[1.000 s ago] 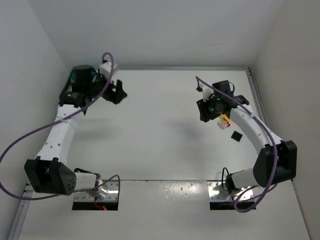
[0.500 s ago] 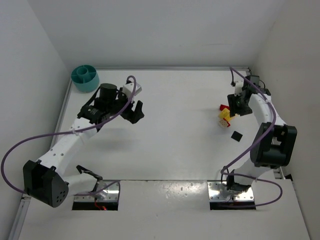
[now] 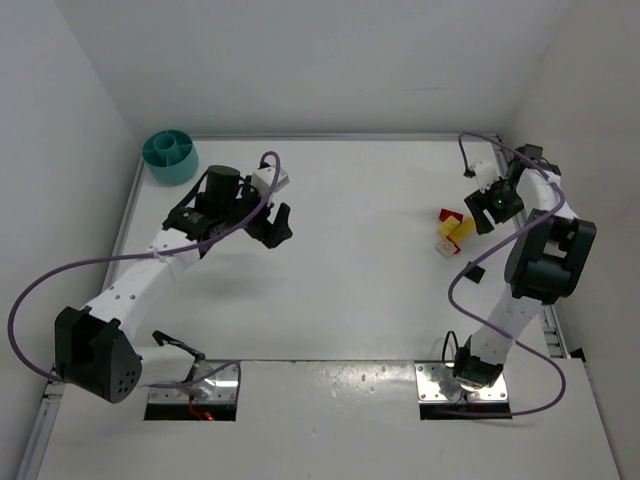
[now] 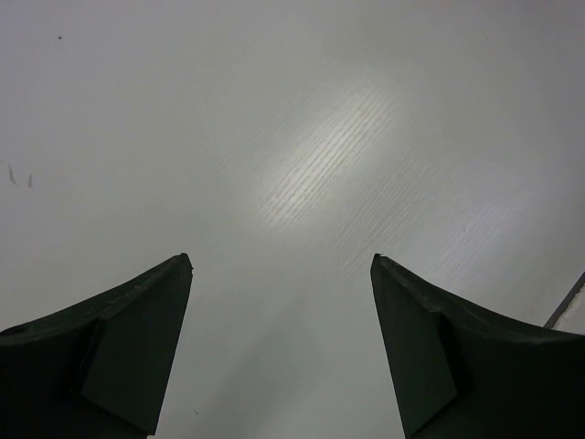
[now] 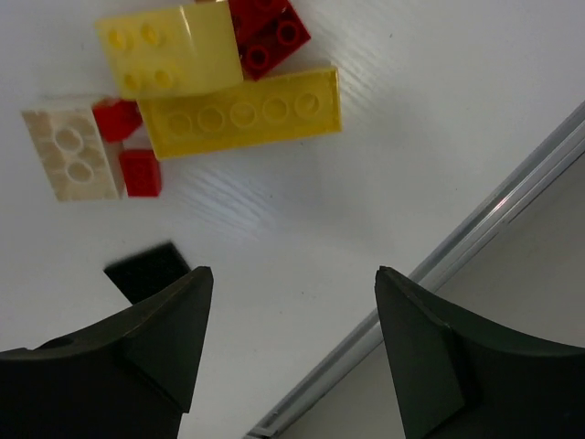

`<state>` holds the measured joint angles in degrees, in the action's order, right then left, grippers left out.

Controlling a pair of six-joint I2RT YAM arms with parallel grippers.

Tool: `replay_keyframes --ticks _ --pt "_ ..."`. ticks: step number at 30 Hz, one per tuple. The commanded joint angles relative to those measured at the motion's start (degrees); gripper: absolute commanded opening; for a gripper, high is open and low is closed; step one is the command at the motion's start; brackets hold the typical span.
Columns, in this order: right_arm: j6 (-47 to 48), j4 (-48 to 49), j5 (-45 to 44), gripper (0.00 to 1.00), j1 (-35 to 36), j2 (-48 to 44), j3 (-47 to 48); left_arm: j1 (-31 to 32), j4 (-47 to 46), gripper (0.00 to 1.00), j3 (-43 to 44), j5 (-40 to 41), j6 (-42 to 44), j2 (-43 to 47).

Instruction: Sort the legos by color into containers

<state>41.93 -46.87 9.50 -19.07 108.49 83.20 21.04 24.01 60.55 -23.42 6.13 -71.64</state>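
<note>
The legos (image 3: 452, 228) lay heaped on the right side, just ahead of the right gripper (image 5: 288, 274), whose jaws stood apart and empty; the long yellow brick (image 5: 242, 114) lay nearly along the line from finger to finger. The left gripper (image 4: 279, 261), also wide and empty, hung well apart, nearer the teal bowl (image 3: 170, 157) in the far-left corner.

legos (image 5: 239, 114) clustered right, teal bowl (image 3: 170, 172) far left

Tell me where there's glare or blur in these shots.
Left wrist: a bright glare patch on the table, the left fingers dark and unlit. Right wrist: the legos slightly blurred and unevenly lit. Top external: even light, only faint shadows.
</note>
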Motion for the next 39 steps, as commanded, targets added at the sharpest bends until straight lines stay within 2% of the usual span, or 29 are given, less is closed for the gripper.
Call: replay_keyframes --ticks 1,4,8,16,20,32,39 --pt "16.29 -3.32 4.65 0.73 -1.14 -0.38 0.92 0.58 -0.46 0.85 2.81 -1.63 0.9 -0.26" --pt "23.07 -4.27 5.18 0.77 -1.67 1.8 1.43 0.58 -0.46 0.85 2.81 -2.24 1.43 -0.95" --pt "26.45 -6.65 6.76 1.0 -1.15 5.32 5.82 0.58 -0.46 0.85 3.34 -2.24 1.43 -2.18" --pt "31.81 -5.25 5.88 1.0 -0.62 10.76 7.24 0.58 -0.46 0.85 3.34 -2.24 1.43 -3.33" --pt "32.95 -6.91 5.88 1.0 -0.09 14.11 11.36 0.58 -0.46 0.85 3.34 -2.77 1.43 -3.33" --pt "34.62 -1.91 6.59 1.0 3.07 16.05 8.56 0.58 -0.46 0.86 4.4 -3.3 1.43 -5.88" --pt "34.62 -4.1 6.07 1.0 5.01 18.51 9.17 0.58 -0.46 0.86 4.4 -3.3 1.43 -6.41"
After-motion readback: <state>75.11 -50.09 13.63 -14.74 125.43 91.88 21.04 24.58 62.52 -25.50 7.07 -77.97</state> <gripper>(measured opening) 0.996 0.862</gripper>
